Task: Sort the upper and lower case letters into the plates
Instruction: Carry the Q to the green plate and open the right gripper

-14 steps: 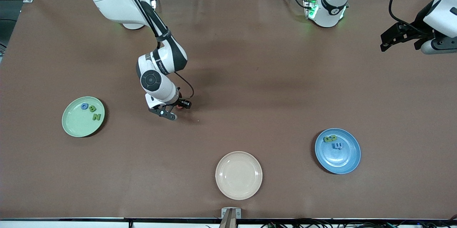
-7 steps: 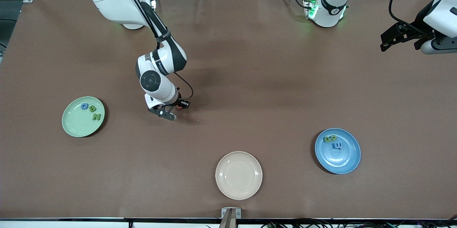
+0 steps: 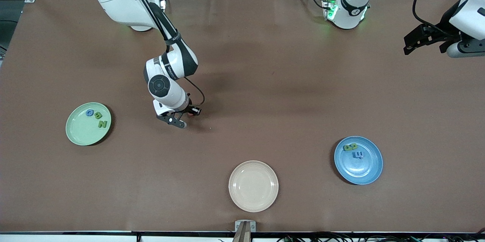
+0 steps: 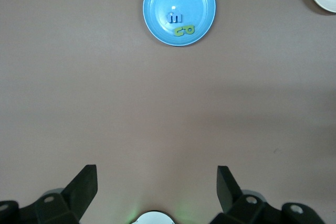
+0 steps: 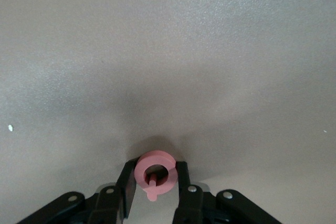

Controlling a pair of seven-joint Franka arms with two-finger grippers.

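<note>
Between right gripper [image 5: 155,183] jaws: red letter [image 5: 154,174] "Q".

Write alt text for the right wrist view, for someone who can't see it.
The right gripper, low over bare brown table, has its two black fingers closed on a small pink-red ring-shaped letter with a short tail. Nothing else is in view.
</note>
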